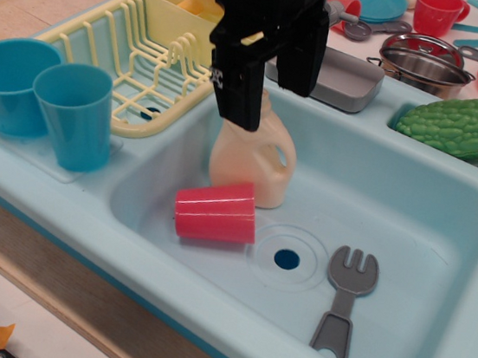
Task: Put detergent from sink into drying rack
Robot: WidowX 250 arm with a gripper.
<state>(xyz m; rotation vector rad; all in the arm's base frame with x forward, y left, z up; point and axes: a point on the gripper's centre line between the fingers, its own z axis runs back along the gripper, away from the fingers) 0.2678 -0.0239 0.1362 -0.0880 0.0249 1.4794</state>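
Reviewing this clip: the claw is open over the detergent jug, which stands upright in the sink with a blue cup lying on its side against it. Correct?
Not quite. In the observation.image view, the cup lying against the detergent jug is red, not blue. The rest holds: the claw is open over the upright jug in the sink.

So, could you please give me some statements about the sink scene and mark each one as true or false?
1. The detergent stands upright in the sink. True.
2. The red cup stands upright beside the detergent. False: it lies on its side against the jug's base.
3. The tool is open, its fingers straddling the jug's neck. True.
4. The grey fork lies in the drying rack. False: it lies on the sink floor, right of the drain.
5. Two blue cups stand on the ledge left of the basin. True.
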